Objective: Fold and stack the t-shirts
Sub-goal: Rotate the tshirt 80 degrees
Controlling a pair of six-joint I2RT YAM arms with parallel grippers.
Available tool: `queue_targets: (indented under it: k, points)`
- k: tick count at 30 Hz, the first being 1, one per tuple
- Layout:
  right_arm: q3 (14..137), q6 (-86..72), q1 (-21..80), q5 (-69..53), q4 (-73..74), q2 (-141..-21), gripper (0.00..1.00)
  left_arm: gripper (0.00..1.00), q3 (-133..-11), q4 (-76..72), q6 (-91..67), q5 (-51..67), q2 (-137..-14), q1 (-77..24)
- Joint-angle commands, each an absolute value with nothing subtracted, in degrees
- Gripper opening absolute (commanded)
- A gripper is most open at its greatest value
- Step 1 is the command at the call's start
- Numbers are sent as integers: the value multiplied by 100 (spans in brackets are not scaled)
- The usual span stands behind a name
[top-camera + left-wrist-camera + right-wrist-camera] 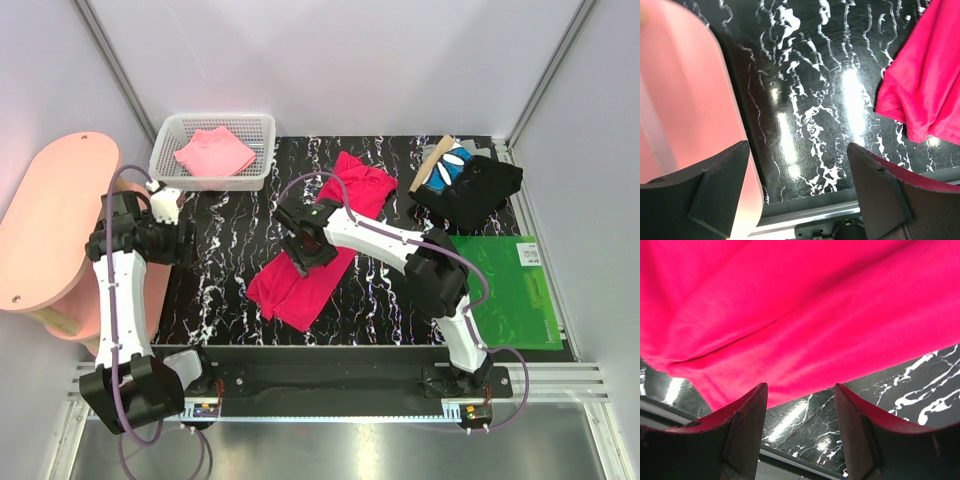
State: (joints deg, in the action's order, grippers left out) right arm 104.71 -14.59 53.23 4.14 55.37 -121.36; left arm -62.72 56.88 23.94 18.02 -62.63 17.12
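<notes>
The crimson-red t-shirt (320, 245) lies stretched out diagonally on the black marbled table, and also shows in the right wrist view (790, 310) and the left wrist view (925, 75). My right gripper (305, 250) is open and empty just above the shirt's middle (800, 395). My left gripper (172, 240) is open and empty over the table's left edge (797, 175), well left of the shirt. A folded pink shirt (214, 152) lies in the white basket (262, 150). Folded black (480, 190) and blue-with-white-marks (452, 165) shirts sit at the back right.
A pink oval side table (50, 220) stands left of the marbled table and shows in the left wrist view (680, 95). A green mat (505, 290) lies at the right. The table's front rail (330, 375) runs near the arm bases.
</notes>
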Motion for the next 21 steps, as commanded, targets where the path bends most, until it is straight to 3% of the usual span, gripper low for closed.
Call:
queue_targets:
  k: [1, 7, 21]
  points:
    - [10362, -1608, 5291, 826, 5449, -11918, 63, 84, -6372, 5555, 2487, 2390, -6363, 1933]
    - [10704, -1766, 5282, 309, 5405, -12454, 57, 84, -6240, 5572, 2496, 2619, -6267, 1934]
    - [10899, -1969, 5695, -422, 5054, -12779, 57, 84, -6302, 5722, 2601, 2874, -6398, 2153]
